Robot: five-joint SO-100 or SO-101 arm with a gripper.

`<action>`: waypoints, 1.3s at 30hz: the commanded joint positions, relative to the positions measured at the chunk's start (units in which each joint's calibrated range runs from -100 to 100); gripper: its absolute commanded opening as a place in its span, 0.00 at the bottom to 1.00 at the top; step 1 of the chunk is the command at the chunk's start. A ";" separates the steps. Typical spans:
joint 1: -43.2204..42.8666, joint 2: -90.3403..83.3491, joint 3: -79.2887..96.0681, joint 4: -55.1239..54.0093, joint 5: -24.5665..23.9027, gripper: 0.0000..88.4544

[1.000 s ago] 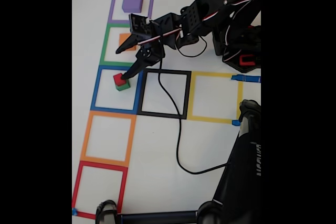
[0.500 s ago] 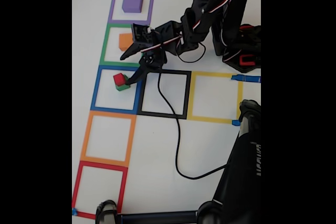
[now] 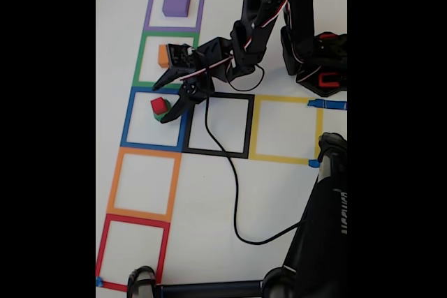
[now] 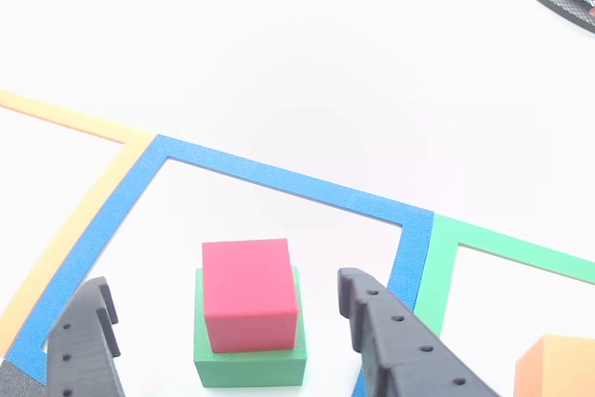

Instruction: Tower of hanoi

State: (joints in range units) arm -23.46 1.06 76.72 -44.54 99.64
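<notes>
**Red cube on green cube, open gripper on both sides**

In the fixed view the red cube (image 3: 160, 105) sits on top of the green cube (image 3: 163, 115), inside the blue tape square (image 3: 128, 120), a little above its middle. In the other view the same stack is seen from close: the red cube (image 4: 248, 293) rests on the green cube (image 4: 249, 358), and the green one shows as a wider base under it.

The gripper (image 3: 165, 95) is open. In the other view its two black fingers (image 4: 395, 346) stand one at each side of the stack, with a clear gap between each finger and the cubes, so it holds nothing. The gripper (image 4: 228, 299) is low, about at the height of the red cube.

The orange cube (image 3: 166, 55) lies in the green tape square (image 3: 143, 61), partly hidden by the arm (image 3: 230, 50). The purple cube (image 3: 176, 3) lies in the purple tape square (image 3: 151, 8), well apart from the stack. A black cable (image 3: 234, 186) runs from the arm across the black tape square (image 3: 248, 127) and over the white table (image 3: 209, 193).
</notes>
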 commanded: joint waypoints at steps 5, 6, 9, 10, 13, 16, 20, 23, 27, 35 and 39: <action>-0.98 2.38 -3.99 -1.78 0.36 0.28; -0.89 2.86 -4.44 -1.78 0.36 0.28; -0.98 3.83 -5.26 -1.78 0.36 0.27; -1.08 4.07 -5.53 -1.78 0.36 0.26; -1.37 4.48 -5.81 -1.78 0.36 0.23; -1.85 4.48 -5.81 -1.70 0.36 0.20; -2.61 4.39 -5.72 -1.70 0.36 0.16; -3.09 4.31 -5.53 -1.70 0.36 0.13; -3.38 4.23 -5.35 -1.70 0.36 0.10; -3.29 4.39 -5.35 -1.45 0.36 0.04; -3.19 4.23 -5.26 -1.21 0.36 0.02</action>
State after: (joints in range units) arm -26.39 5.95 72.55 -44.86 99.64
